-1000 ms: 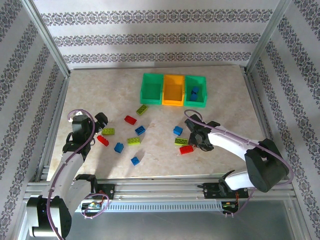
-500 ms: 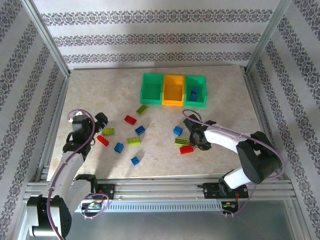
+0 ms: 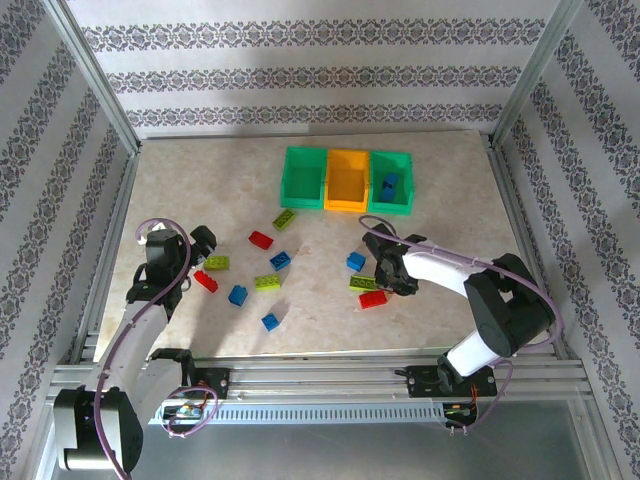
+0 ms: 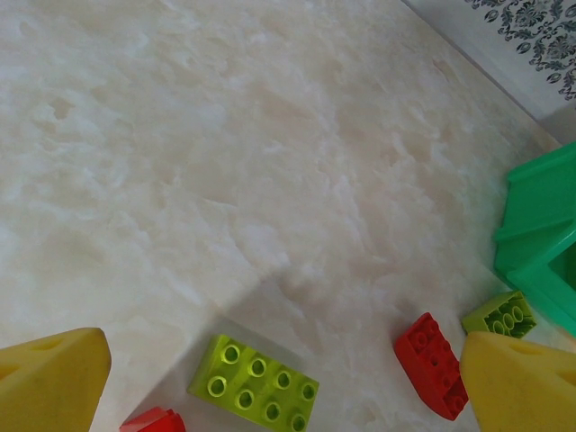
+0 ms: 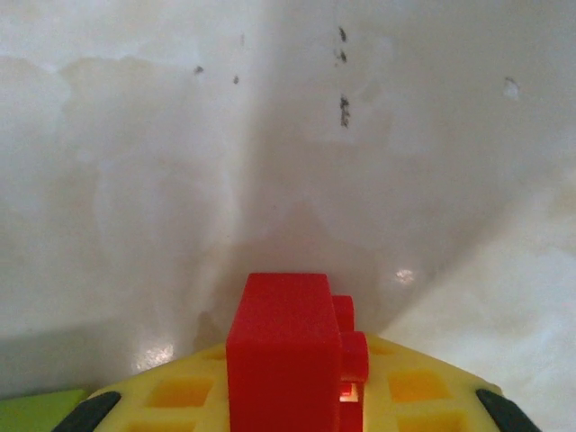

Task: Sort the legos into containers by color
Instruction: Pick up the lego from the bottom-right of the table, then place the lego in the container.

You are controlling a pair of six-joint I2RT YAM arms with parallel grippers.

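The right tool is clamping a red lego by its near end only, likely risking the brick pivoting free beside the lime lego.

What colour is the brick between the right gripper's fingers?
The brick is red; the right wrist view shows it best.

Marble-look table, patterned walls, metal frame.
Beige veined table lies under and ahead of the left gripper and right gripper; a few dark specks mark it just ahead of the right one. Striped damask wallpaper stands beyond and to both sides. Metal posts rise at the far corners, and a metal rail runs behind.
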